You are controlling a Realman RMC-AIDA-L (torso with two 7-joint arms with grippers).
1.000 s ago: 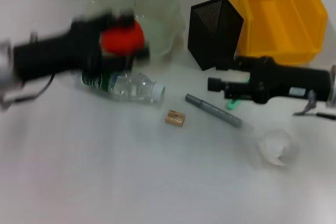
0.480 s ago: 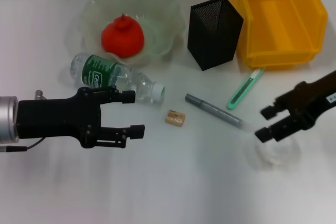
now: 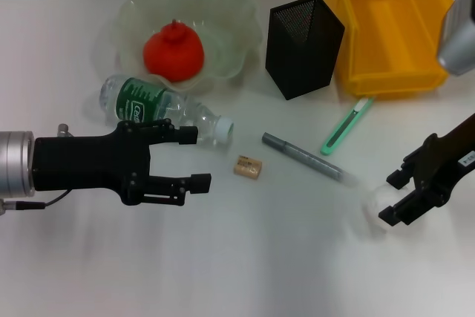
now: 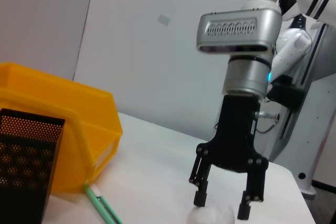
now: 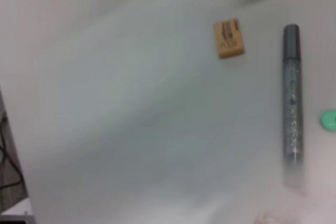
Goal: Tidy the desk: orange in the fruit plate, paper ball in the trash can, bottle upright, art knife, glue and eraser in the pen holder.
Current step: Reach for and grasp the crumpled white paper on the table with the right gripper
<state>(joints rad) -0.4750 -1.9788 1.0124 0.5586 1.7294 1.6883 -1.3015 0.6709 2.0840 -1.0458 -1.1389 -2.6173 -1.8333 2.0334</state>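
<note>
While the right gripper [image 3: 399, 198] straddles the paper ball [image 3: 377, 206] at the near right of the desk [image 3: 245, 257], the head view shows its fingers spread wide, one on each side of the wad and not closed on it. The left gripper [image 3: 194, 158] hangs just in front of the bottle [image 3: 165, 110], fingers wide and holding nothing. The bottle lies on its side beside the fruit plate [image 3: 237, 42], its long axis running left to right with the cap toward the pen holder [image 3: 304, 46]. The orange [image 3: 173, 51] sits in the plate. The eraser [image 3: 247, 167], a grey glue stick [image 3: 300, 157] and the green art knife [image 3: 345, 127] lie between the grippers; the trash can [image 3: 390, 24] stands behind.

Seen from the left wrist camera, the right gripper [image 4: 224, 207] points straight down, fingers open over the paper ball [image 4: 211, 217].

Seen from the right wrist camera, the eraser [image 5: 229, 38] and glue stick [image 5: 292, 93] lie apart on the desk.

Handling judgement: the wad is probably light, soft and easily crushed, so a gentle pinch across its middle suffices.
</note>
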